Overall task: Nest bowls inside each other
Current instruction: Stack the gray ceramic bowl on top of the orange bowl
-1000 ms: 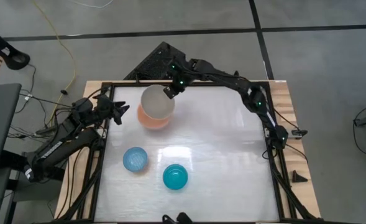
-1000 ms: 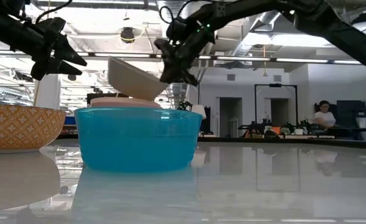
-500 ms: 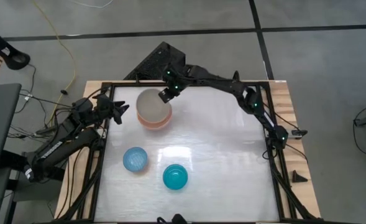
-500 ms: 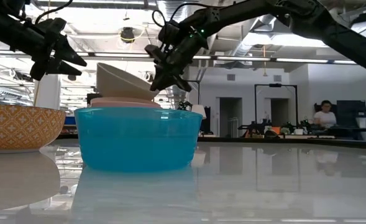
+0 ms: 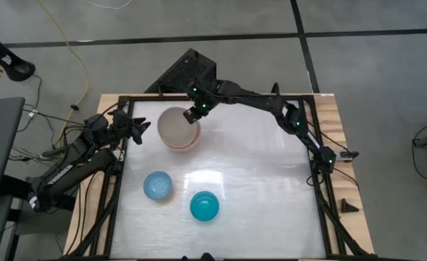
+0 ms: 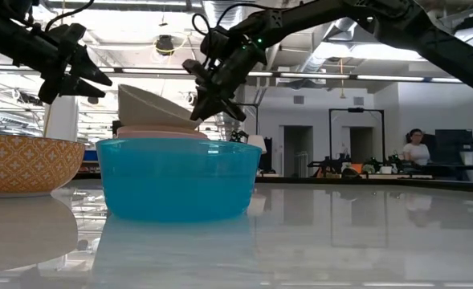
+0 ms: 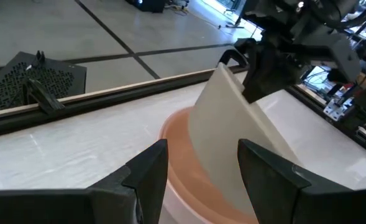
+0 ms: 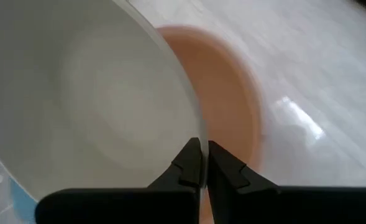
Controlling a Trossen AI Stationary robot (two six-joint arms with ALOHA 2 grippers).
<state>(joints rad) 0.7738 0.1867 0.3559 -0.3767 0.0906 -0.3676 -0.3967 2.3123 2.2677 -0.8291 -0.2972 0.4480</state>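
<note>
A cream-white bowl (image 5: 175, 125) hangs tilted over a peach-orange bowl (image 5: 182, 143) that stands on the table's far left part. My right gripper (image 5: 193, 114) is shut on the cream bowl. In the left wrist view the cream bowl (image 7: 232, 118) dips into the peach bowl (image 7: 183, 152). My left gripper (image 5: 138, 129) hovers open by the table's left edge, pointing at both bowls and touching nothing. A light blue bowl (image 5: 157, 185) and a teal bowl (image 5: 204, 206) stand apart on the table, nearer the front. My right gripper pinches the cream bowl's rim (image 8: 194, 132) on its far right side, one finger inside the bowl and one outside. The fingers slant down from the table's far right. The bowl is tilted, its held side low near the peach bowl's rim and its opposite side high.
A black frame (image 5: 311, 145) runs round the white tabletop. A dark perforated plate (image 5: 180, 72) lies beyond the far edge. The table's right half (image 5: 264, 181) is bare. In the low view the teal bowl (image 6: 178, 178) stands in front of the stack.
My right gripper has gone toward the table's left edge and down, still shut on the cream bowl. The bowl has come lower over the peach bowl, and its low side has sunk to the peach bowl's rim.
</note>
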